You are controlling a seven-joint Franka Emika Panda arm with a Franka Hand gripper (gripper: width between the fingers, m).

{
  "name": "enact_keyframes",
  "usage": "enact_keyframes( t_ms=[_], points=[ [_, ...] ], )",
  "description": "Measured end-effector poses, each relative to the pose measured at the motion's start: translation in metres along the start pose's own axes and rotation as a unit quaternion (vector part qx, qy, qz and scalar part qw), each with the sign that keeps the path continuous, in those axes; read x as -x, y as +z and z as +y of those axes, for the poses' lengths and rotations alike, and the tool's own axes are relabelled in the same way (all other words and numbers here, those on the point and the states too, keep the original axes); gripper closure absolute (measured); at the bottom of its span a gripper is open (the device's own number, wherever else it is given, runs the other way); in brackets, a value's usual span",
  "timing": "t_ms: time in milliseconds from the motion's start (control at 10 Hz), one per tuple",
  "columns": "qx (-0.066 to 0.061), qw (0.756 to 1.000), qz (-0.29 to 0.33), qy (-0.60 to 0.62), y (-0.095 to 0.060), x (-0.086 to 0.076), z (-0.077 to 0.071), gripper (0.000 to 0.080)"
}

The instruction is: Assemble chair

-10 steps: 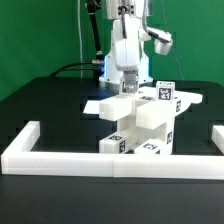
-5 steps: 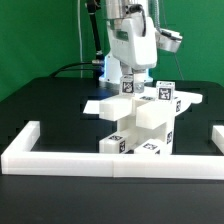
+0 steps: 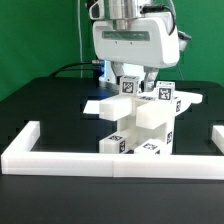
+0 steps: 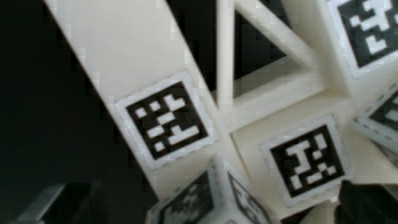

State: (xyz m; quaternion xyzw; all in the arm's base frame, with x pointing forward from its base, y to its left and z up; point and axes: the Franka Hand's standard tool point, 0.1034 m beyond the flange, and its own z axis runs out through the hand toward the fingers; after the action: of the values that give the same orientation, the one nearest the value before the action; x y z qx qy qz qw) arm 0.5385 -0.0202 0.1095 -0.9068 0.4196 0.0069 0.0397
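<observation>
Your fingers [image 3: 131, 76] stand released, holding nothing, just above the chair [image 3: 140, 122] at frame centre.

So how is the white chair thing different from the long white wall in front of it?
The chair is a stack of chunky blocks standing tall; the border wall is low and long. The chair carries black-and-white square tags; the border wall shows none. The chair stands inside, while the border wall runs along the edge around it. Both are white and rest on the black table.
</observation>
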Motion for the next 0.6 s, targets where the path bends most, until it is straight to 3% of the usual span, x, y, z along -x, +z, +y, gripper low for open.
enact_keyframes(
  t_ms=[300,600],
  points=[
    [0.004,0.990,0.003,-0.142,-0.0004,-0.0010,0.0001,0.0151],
    [0.005,0.960,0.003,-0.278,-0.0002,-0.0031,0.0029,0.0151]
  ],
)
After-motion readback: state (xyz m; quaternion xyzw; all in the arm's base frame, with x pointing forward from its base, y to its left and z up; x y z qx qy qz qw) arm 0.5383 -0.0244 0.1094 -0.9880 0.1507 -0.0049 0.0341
